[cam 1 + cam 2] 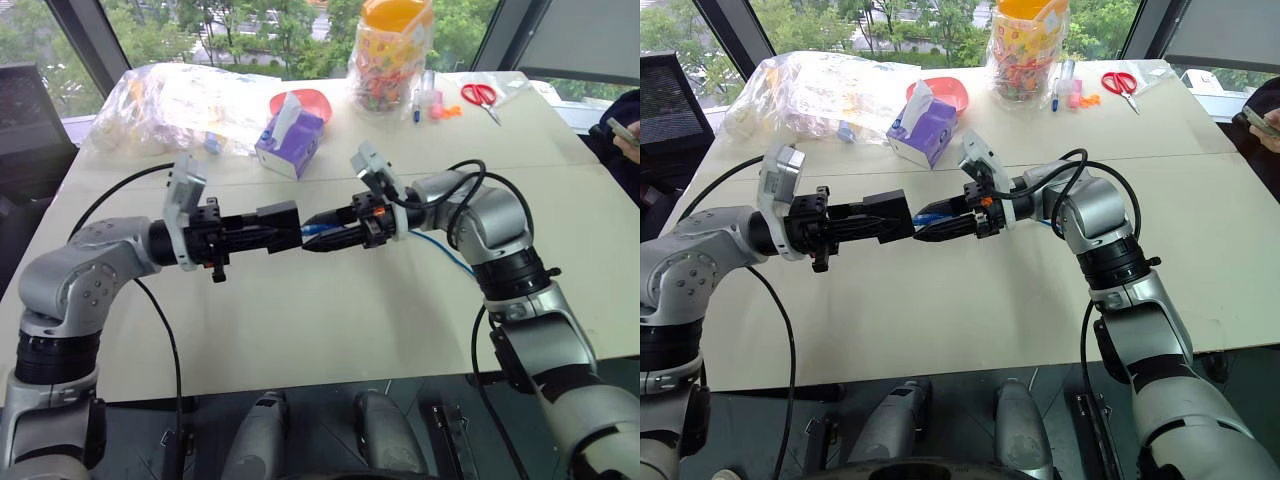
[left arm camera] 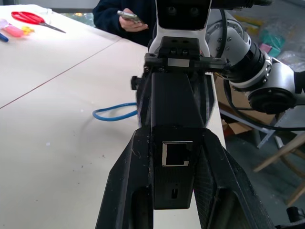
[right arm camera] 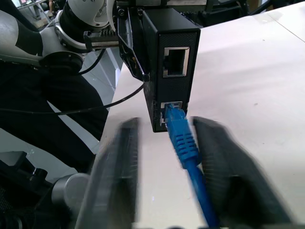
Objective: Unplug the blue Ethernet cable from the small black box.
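Two grippers meet above your pale worktop (image 1: 300,330). The left gripper (image 2: 174,191) has its jaws clamped on the small matte-black square box (image 3: 167,62), rigid and light. The right gripper (image 3: 164,167) has its jaws apart on either side of the thin bright-blue Ethernet cable (image 3: 183,143), not visibly pinching it. Take the stiff moulded boot behind the fragile clear plug; the cord is floppy.
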### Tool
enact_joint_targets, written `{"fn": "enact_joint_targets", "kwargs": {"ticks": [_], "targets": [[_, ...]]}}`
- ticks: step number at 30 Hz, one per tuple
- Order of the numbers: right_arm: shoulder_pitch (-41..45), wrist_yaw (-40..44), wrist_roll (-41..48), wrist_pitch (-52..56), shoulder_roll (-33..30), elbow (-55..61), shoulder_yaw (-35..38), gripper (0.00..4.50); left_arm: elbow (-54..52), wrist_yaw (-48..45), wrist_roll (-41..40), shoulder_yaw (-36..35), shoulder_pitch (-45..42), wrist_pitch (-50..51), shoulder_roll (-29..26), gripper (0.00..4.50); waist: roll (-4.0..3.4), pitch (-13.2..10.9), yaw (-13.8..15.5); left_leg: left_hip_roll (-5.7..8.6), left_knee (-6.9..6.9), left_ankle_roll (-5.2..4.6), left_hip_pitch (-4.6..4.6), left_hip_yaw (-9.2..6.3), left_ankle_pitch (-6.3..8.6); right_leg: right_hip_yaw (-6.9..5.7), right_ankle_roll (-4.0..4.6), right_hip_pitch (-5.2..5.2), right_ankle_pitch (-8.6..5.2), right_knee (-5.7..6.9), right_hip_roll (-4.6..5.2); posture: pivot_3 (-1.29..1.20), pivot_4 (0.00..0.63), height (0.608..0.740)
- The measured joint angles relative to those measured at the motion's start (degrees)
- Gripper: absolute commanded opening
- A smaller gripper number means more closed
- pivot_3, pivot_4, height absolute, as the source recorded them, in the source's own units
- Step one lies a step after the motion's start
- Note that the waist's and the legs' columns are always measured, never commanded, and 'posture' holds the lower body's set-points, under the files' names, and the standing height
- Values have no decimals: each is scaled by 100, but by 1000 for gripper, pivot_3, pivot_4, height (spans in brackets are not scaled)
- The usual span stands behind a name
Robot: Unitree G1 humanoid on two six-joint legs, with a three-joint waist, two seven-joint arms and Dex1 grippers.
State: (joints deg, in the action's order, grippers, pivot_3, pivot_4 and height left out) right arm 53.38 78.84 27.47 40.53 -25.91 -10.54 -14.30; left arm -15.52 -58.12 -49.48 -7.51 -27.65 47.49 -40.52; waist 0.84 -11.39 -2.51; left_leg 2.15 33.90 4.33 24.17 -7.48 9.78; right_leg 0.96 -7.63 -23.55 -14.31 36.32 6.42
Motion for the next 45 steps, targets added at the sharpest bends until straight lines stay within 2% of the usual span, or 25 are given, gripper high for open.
{"fn": "enact_joint_targets", "kwargs": {"ticks": [11,15,16,30,31,32,36,45], "targets": [[0,141,-18,53,-1,-2,-29,382,-114,-70,16,0,114,-63,-52,498,0,0,0,0,0,0,0,0,0,0,0,0,0,0,0,0,150,726],[0,156,-13,105,-5,0,-21,2457,-128,-103,25,0,188,-66,-84,498,0,0,0,0,0,0,0,0,0,0,0,0,0,0,0,0,150,726],[0,133,-19,104,-5,0,-19,2863,-127,-105,27,0,216,-66,-99,498,0,0,0,0,0,0,0,0,0,0,0,0,0,0,0,0,150,726],[0,104,-7,305,-13,20,-18,2863,-111,-154,74,0,216,-81,-106,498,0,0,0,0,0,0,0,0,0,0,0,0,0,0,0,0,150,726],[0,106,-7,305,-13,20,-18,2300,-111,-156,77,0,216,-83,-106,498,0,0,0,0,0,0,0,0,0,0,0,0,0,0,0,0,150,726],[0,109,-7,305,-14,20,-18,2006,-111,-158,80,0,216,-85,-106,498,0,0,0,0,0,0,0,0,0,0,0,0,0,0,0,0,150,726],[0,130,-11,305,-22,20,-18,32,-109,-173,109,-1,218,-113,-106,498,0,0,0,0,0,0,0,0,0,0,0,0,0,0,0,0,150,726],[1,150,-10,305,-24,17,-18,32,-111,-212,127,0,239,-182,-105,498,0,0,0,0,0,0,0,0,0,0,-1,0,0,0,0,0,150,726]]}}
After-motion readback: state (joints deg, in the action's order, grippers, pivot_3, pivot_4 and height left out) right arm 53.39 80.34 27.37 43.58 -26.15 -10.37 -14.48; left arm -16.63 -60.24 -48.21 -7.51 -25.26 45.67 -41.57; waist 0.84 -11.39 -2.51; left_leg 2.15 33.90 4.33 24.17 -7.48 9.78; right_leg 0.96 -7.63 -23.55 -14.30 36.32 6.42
